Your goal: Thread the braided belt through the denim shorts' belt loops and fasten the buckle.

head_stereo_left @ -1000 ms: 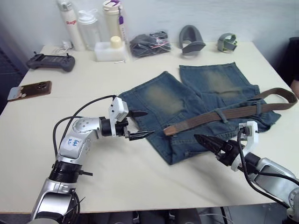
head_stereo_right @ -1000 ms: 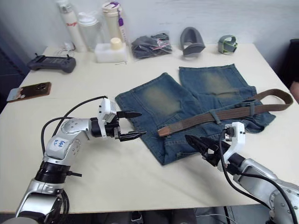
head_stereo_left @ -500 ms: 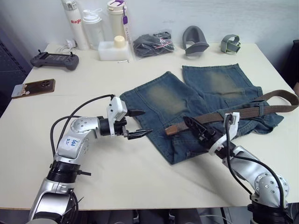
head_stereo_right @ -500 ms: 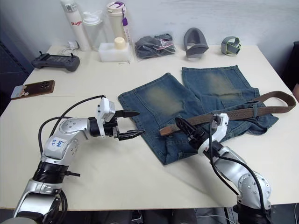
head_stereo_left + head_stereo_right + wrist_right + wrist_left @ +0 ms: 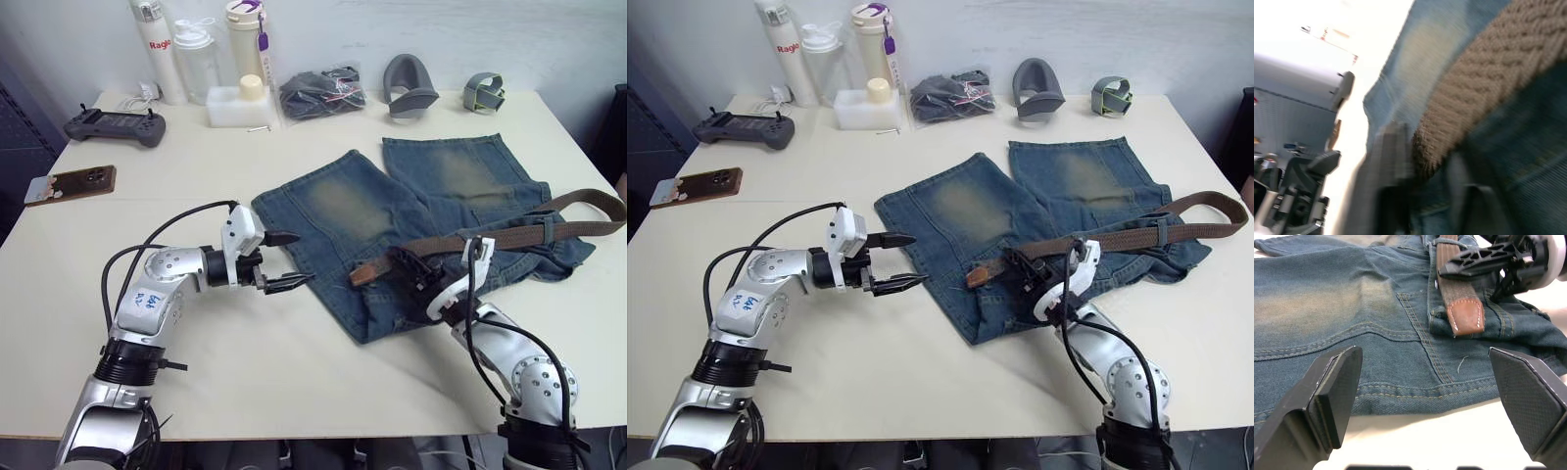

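Lab: cluttered white table (image 5: 294, 392)

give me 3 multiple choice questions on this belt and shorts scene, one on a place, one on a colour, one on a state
1. Where does the braided belt lie?
A. across the denim shorts
B. beside the phone
C. on the floor

2. What colour is the belt's leather tip?
A. white
B. tan brown
C. green

3. How is the left gripper?
A. shut on the belt
C. shut on a bottle
B. open, holding nothing

Answers:
1. A, the strap runs along the shorts' waistband.
2. B, the left wrist view shows a stitched tan end.
3. B, its fingers stand wide apart, with only shorts and table between them.
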{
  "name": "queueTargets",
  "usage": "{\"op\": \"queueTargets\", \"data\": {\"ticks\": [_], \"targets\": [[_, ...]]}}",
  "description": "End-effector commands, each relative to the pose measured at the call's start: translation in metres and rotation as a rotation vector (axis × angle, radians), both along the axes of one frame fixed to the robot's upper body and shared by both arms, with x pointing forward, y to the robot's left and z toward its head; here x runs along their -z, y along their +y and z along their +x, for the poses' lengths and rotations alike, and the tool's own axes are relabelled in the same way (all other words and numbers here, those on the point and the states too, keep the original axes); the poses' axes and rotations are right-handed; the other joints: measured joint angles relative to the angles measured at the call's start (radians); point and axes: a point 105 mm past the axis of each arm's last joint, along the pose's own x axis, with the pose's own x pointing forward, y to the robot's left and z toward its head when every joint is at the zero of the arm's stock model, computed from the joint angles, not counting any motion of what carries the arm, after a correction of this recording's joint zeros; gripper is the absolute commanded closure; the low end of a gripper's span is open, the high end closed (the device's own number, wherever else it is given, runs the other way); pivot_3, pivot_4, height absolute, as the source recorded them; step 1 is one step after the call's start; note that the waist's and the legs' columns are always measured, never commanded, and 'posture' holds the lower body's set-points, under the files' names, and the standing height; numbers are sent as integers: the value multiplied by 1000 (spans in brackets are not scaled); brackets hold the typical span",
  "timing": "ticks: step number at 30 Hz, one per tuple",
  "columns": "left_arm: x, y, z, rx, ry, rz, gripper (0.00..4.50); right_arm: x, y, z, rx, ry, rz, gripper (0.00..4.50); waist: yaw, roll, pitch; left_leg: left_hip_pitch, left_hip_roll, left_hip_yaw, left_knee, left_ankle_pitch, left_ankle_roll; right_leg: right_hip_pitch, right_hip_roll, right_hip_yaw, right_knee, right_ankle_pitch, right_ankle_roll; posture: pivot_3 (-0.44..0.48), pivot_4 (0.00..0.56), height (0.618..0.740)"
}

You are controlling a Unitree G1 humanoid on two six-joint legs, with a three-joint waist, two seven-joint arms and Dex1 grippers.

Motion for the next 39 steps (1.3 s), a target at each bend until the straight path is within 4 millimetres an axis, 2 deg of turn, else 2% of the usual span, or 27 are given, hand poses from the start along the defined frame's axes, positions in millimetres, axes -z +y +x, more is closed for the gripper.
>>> {"op": "queueTargets", "data": {"ticks": [1, 5, 10, 12, 15, 21, 27, 31, 35, 39], "targets": [[-18, 3, -2, 25, -74, -24, 0, -16, -33, 3, 135, -74, -65, 4486, 3, 0, 0, 0, -1, 0, 0, 0, 0, 0, 0, 0, 0, 0, 0, 0, 150, 648], [-26, 3, -1, 32, -94, -36, 0, -23, -41, 0, 163, -94, -34, 4486, 3, 0, 0, -2, -2, -2, 0, 0, 0, 0, -1, -1, 0, 0, 0, 0, 150, 648], [-25, 2, -1, 43, -95, -27, 0, -31, -42, -2, 170, -120, -21, 4486, -1, 0, 0, -2, -2, -2, 0, 0, 0, 0, -1, -1, 0, 0, -1, 0, 150, 648], [-25, 1, -2, 47, -94, -27, 0, -28, -40, -3, 156, -117, -45, 4486, 0, 0, 0, -1, -1, -2, 0, 0, 0, 0, -1, -1, 0, 0, -1, 0, 150, 648], [-23, 0, -3, 57, -90, -20, 0, -16, -31, -4, 125, -74, -51, 4486, 1, 0, 0, -2, -2, -2, 0, 0, 0, 0, -1, -1, 0, 0, -1, 0, 150, 648], [-22, 0, -2, 53, -93, -11, 0, -5, -4, -9, 76, -43, 27, 4486, -2, 0, 0, -1, -1, -2, 0, 0, 0, 0, -1, -1, 0, -1, -1, 0, 150, 648], [-20, -4, -5, 64, -87, -13, 0, -3, 16, -7, 60, -26, 91, 4486, -5, 0, 0, -1, 0, -2, 0, 0, 0, 0, -1, -1, 0, -1, -2, 0, 150, 648], [-20, -9, -7, 79, -88, -11, 0, 19, 39, -5, -3, 51, -26, 4486, -13, 0, 0, -1, 0, -2, 0, 0, 0, 0, 0, -1, 1, -1, -2, 0, 150, 648], [-18, -14, -9, 95, -87, -8, 0, 60, 53, 1, -82, 135, -378, 4486, -31, -5, -5, 2, 1, -2, -1, 0, -2, 0, 0, -2, 2, -3, -5, 0, 150, 648], [-18, -18, -10, 114, -90, -2, 0, 52, 58, 7, -92, 120, -378, 4486, -35, -13, -10, 4, 5, -2, -1, -1, -5, 2, 1, -6, 2, -4, -8, 0, 150, 648]]}}
